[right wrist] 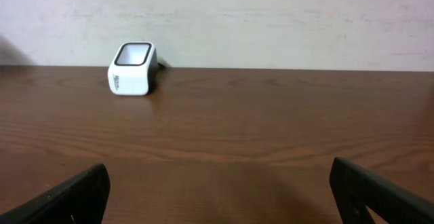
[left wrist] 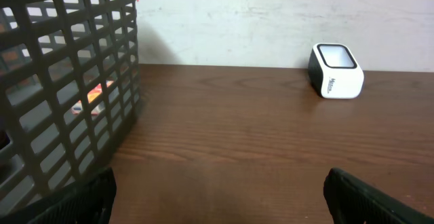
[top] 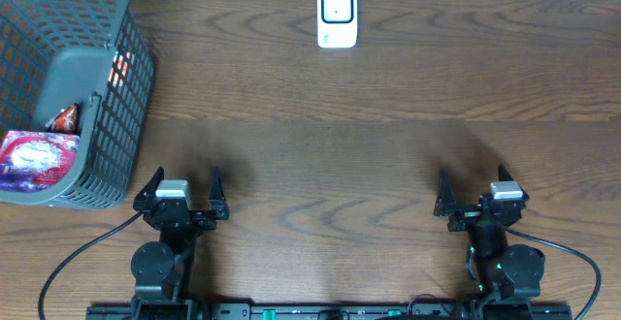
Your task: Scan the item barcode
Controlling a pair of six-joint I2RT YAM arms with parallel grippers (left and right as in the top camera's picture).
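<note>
A white barcode scanner (top: pixel 337 16) with a dark window stands at the table's far edge; it also shows as the scanner (left wrist: pixel 336 71) and the scanner (right wrist: pixel 132 68) in the wrist views. Items lie in a grey mesh basket (top: pixel 109 150) at the far left: a purple-and-pink packet (top: pixel 34 155), a red packet (top: pixel 66 118) and an orange item (top: pixel 120 66). No barcode shows. My left gripper (top: pixel 185 178) is open near the front edge, just right of the basket, holding nothing. My right gripper (top: pixel 473 182) is open and empty at the front right.
The basket wall (left wrist: pixel 61 81) fills the left of the left wrist view, close to my left fingers (left wrist: pixel 85 200). Bare wooden table (top: pixel 330 145) lies between the grippers and the scanner. A pale wall (right wrist: pixel 271 13) rises behind the table.
</note>
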